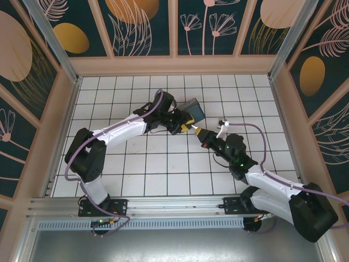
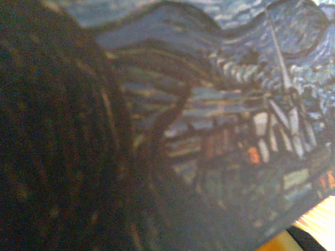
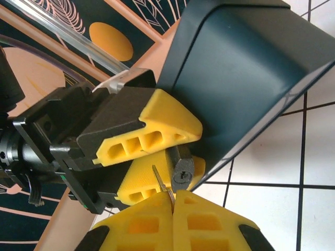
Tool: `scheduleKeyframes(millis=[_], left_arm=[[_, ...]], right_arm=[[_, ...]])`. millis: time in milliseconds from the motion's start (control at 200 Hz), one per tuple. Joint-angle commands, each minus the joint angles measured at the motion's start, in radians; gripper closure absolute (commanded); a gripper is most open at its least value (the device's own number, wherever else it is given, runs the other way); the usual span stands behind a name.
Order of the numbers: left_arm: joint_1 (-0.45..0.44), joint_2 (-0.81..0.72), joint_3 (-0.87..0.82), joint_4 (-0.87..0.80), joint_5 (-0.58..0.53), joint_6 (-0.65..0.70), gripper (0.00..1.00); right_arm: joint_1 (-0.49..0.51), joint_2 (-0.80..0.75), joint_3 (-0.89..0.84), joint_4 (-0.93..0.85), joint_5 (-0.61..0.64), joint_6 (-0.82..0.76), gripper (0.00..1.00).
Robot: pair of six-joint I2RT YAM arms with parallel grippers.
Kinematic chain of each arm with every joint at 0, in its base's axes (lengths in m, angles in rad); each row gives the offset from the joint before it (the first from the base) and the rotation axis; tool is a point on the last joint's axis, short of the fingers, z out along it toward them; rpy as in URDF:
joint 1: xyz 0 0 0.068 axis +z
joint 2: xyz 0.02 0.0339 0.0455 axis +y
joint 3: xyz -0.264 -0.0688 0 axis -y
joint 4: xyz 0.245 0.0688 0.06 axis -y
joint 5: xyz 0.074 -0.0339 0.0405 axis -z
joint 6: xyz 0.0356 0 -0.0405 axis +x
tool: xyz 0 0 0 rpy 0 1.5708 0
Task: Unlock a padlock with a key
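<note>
In the right wrist view, the padlock (image 3: 183,171) sits mostly hidden between the left claw's (image 3: 189,157) yellow fingers, so its shackle cannot be seen. The key's (image 3: 161,180) lower part is buried between the right claw's (image 3: 172,197) closed fingers. The left wrist view is blurred, showing the painted tin (image 2: 225,104) beside an unreadable dark mass (image 2: 52,136).

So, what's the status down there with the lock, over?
Left jaws clamped on padlock. Right jaws shut on key, tip just beside keyhole, not in. Blue tin close behind padlock.
</note>
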Motion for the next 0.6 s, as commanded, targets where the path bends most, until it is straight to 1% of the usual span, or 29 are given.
scheduleKeyframes(millis=[0,215,435,596], left_arm=[[0.015,-0.047,-0.005,0.083,0.022,-0.024,0.72],[0.022,-0.074,-0.023,0.104,0.026,-0.036,0.73],[0.024,-0.068,-0.026,0.121,0.030,-0.040,0.72],[0.025,-0.069,-0.025,0.128,0.035,-0.041,0.72]], right_arm=[[0.004,0.002,0.022,0.026,0.018,-0.027,1.00],[-0.003,0.006,0.005,0.031,0.036,-0.013,1.00],[-0.007,0.080,0.034,0.049,-0.003,-0.010,1.00],[-0.008,0.091,0.042,0.071,-0.008,-0.013,1.00]])
